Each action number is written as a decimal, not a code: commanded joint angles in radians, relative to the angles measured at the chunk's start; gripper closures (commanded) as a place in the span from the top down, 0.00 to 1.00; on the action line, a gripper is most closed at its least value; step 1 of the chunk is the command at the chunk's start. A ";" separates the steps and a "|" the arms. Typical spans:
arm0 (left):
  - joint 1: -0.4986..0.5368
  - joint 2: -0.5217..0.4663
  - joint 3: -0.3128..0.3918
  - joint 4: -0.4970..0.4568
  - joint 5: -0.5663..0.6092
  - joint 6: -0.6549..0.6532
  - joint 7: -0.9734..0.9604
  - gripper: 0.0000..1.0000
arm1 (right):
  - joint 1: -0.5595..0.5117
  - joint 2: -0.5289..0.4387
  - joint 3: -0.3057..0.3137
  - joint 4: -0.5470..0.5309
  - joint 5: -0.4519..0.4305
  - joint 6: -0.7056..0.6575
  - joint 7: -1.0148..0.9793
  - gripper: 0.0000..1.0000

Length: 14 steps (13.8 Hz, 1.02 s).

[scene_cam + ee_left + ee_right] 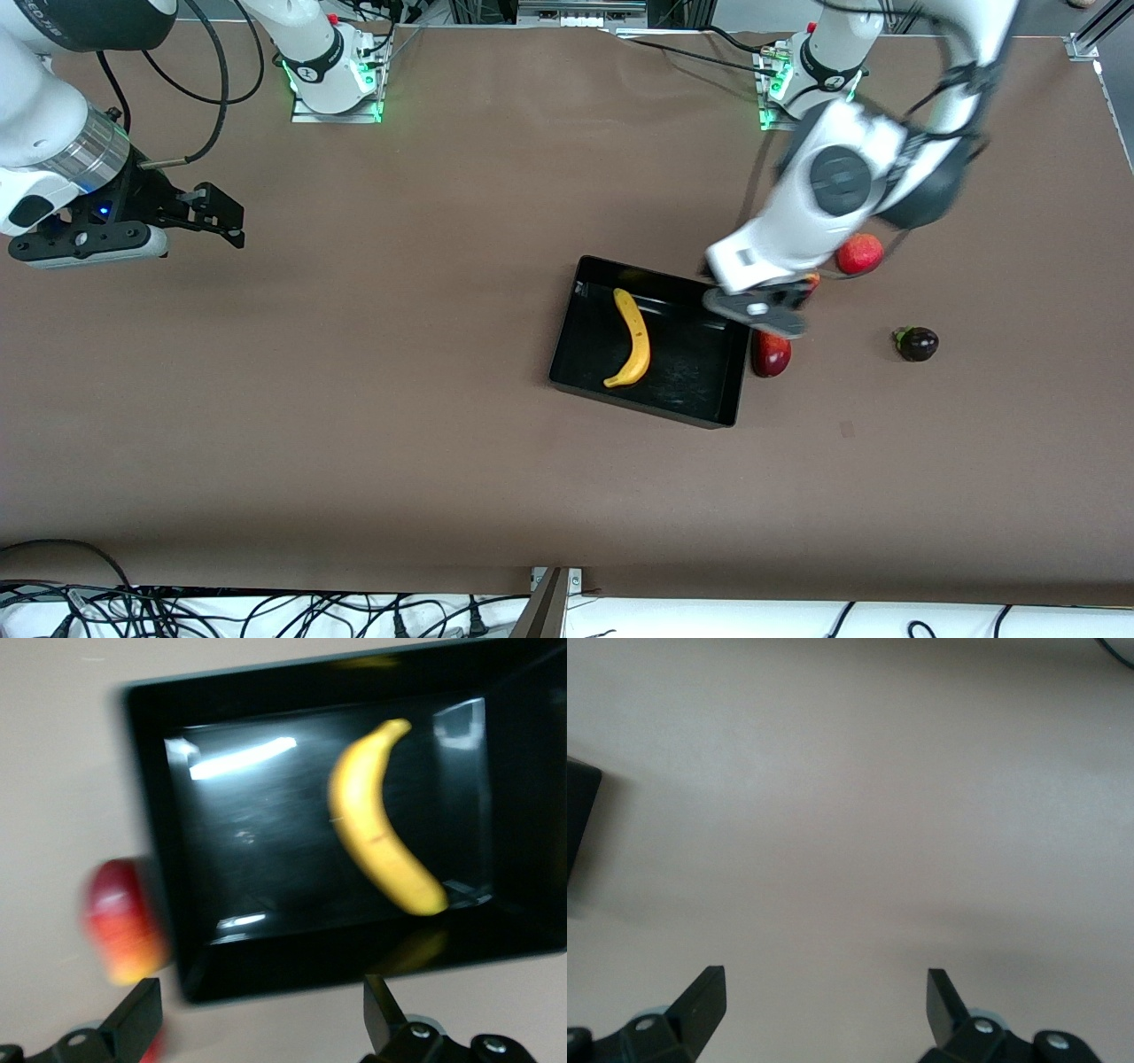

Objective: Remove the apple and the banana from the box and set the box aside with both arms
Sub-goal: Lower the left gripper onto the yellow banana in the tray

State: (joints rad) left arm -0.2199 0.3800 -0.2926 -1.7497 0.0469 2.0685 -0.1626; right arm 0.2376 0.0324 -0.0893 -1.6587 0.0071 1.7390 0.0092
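The banana [633, 339] is seen lying in the black tray [700, 409] mid-table; the left gripper [769, 313], jaws apart, is hung over the tray's wall, with a red-yellow fruit [771, 354] just beside that wall; the right gripper [213, 215], also spread, is parked near the right arm's table edge

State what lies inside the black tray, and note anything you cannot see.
Inside the tray lies only a banana, curved on the glossy floor. The left end effector, open, hangs over the tray's wall at the left arm's end, hiding that corner in the front view.
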 commanded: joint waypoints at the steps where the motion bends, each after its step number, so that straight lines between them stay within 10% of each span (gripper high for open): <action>1: -0.105 0.225 0.001 0.186 0.019 -0.022 -0.124 1.00 | -0.001 0.000 0.000 0.013 -0.004 -0.015 0.005 1.00; 10: -0.180 0.395 0.012 0.167 0.140 0.214 -0.218 1.00 | -0.001 0.000 -0.003 0.013 -0.004 -0.016 0.005 1.00; 12: -0.179 0.401 0.012 0.162 0.140 0.222 -0.221 0.45 | -0.001 0.000 -0.004 0.013 -0.004 -0.016 0.005 1.00; 14: -0.179 0.408 0.012 0.156 0.140 0.222 -0.238 0.15 | -0.001 0.000 -0.004 0.013 -0.004 -0.016 0.005 1.00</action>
State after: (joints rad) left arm -0.3872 0.7688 -0.2881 -1.6115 0.1593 2.2847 -0.3701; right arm 0.2375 0.0324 -0.0932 -1.6588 0.0071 1.7388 0.0092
